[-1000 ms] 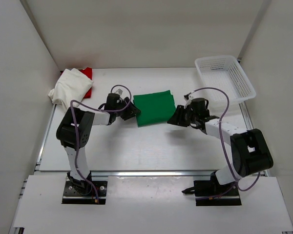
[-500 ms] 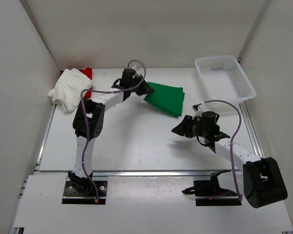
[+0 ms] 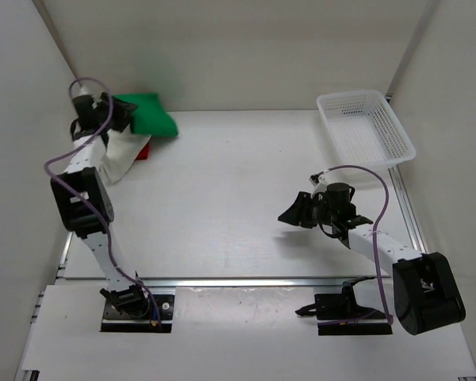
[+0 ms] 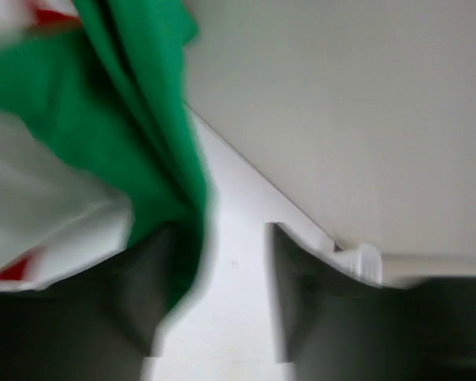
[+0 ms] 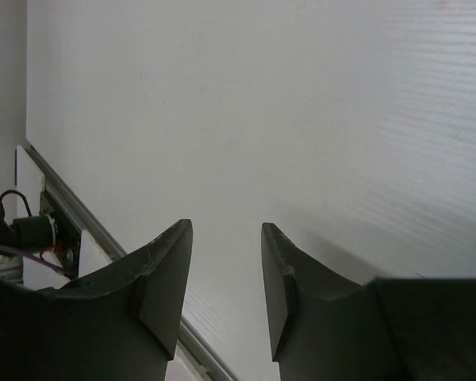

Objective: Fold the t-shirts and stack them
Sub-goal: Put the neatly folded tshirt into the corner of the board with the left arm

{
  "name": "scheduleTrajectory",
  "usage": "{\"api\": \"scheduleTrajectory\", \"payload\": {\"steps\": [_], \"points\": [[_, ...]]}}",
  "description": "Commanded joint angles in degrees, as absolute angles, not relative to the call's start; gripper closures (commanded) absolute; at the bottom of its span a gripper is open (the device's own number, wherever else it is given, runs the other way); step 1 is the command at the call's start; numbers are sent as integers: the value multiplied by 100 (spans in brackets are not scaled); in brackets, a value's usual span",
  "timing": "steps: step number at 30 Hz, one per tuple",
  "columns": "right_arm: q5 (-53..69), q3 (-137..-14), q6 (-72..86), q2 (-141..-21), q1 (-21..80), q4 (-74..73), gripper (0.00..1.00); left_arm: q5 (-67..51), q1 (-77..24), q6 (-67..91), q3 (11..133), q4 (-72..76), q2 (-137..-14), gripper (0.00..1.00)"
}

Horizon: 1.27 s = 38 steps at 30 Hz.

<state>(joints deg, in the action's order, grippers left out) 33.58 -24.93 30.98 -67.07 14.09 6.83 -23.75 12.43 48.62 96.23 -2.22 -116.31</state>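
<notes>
The folded green t-shirt (image 3: 149, 114) is in the air above the far left corner, partly over the white t-shirt (image 3: 119, 155) and the red t-shirt (image 3: 143, 150). My left gripper (image 3: 125, 117) is at the green shirt's left edge. In the blurred left wrist view its jaws (image 4: 226, 238) stand apart with bare table between them. There the green cloth (image 4: 119, 119) hangs beside the left finger, with the white shirt (image 4: 40, 206) further left. My right gripper (image 3: 290, 214) hovers open over bare table at the right, nothing between its fingers (image 5: 226, 230).
A white mesh basket (image 3: 385, 147) stands at the far right. The enclosure's back wall and left wall close in on the shirt pile. A metal rail (image 5: 71, 214) runs along the table's near edge.
My left arm carried the green shirt from mid-table to the far left corner, above the white and red shirts, and its jaws have parted. My right arm drew back slightly.
</notes>
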Motion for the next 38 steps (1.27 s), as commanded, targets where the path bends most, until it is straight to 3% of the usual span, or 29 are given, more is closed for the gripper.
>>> {"api": "scheduleTrajectory", "payload": {"steps": [1, 2, 3, 5, 8, 9, 10, 11, 16, 22, 26, 32, 38], "points": [[3612, -2734, 2918, -6829, 1617, 879, 61, -2339, 1861, 5745, 7927, 717, -10636, 24], [3630, -2733, 2918, -6829, 1643, 949, 62, -2329, 2107, 6157, 7119, 1312, -10348, 23], [3647, -2699, 2944, -6855, 1661, 958, 61, -2355, 2205, 6326, 6345, 1640, -10066, 3], [3499, -2602, 2988, -6794, 1678, 932, 59, -2094, 2391, 6521, 5699, 1925, -9652, 1], [3017, -2479, 2945, -6733, 1941, 713, 35, -1794, 2190, 6172, 5344, 1794, -9177, 1], [2815, -2487, 2918, -6706, 1995, 555, 35, -1575, 2110, 6144, 5257, 1697, -8976, 1], [2708, -2487, 2944, -6680, 2056, 493, 22, -1382, 1996, 6109, 5082, 1740, -8739, 2], [2507, -2479, 2970, -6662, 2161, 370, 1, -1258, 1882, 6082, 4993, 1758, -8597, 2], [1882, -2461, 2970, -6390, 2513, 53, 1, -572, 1100, 5732, 4036, 1776, -7394, 2], [988, -3119, 2628, -6556, 3206, -1061, 1, -264, -1437, 4694, 3447, 1056, -6541, 1], [807, -3331, 2566, -6391, 3446, -1152, 1, -421, -2590, 4438, 2736, 687, -6048, 1], [1136, -3006, 2786, -6065, 3190, -756, 1, -1116, -2409, 4325, 1478, 213, -4958, 2], [791, -3119, 2707, -6170, 3182, -967, 1, -1335, -2250, 4175, 1836, -115, -4737, 1]]}}
